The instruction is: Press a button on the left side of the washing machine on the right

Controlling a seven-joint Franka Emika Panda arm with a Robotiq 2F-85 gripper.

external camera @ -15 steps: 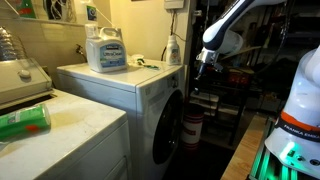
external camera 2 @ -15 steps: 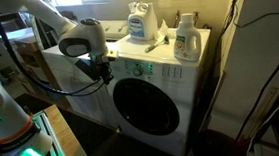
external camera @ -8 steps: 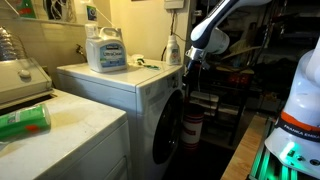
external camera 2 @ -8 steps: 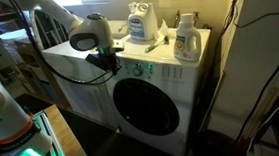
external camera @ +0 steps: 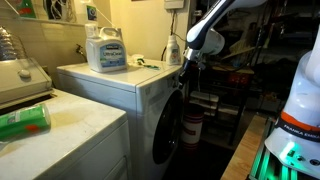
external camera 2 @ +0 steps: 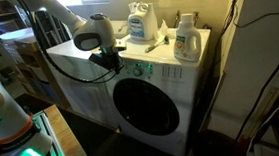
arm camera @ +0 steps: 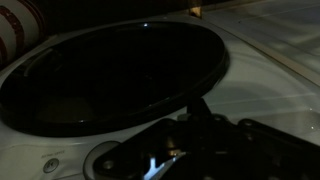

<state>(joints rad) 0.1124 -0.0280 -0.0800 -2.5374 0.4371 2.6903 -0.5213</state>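
Observation:
The white front-loading washing machine (external camera: 140,100) (external camera 2: 175,80) has a large round dark porthole door (external camera 2: 145,106). Its control strip (external camera 2: 154,70) runs above the door. My gripper (external camera 2: 115,63) is at the left end of that strip, close against the machine's upper front corner. It also shows in an exterior view (external camera: 185,66) at the front edge of the machine. In the wrist view the door (arm camera: 110,80) fills the upper left and middle of the frame and my gripper (arm camera: 198,108) is a dark shape with one narrow tip, so the fingers look shut. Contact with a button is hidden.
Detergent bottles (external camera: 105,48) (external camera 2: 142,26) (external camera 2: 185,39) stand on top of the washing machine. A white flat-topped machine (external camera: 70,125) beside it carries a green bottle (external camera: 25,120). Dark shelves (external camera: 235,85) stand opposite the door. The robot base (external camera: 295,125) (external camera 2: 0,109) is nearby.
My gripper has moved in toward the washing machine's upper front corner at the left end of the control strip. Over the last half second it shifted only slightly.

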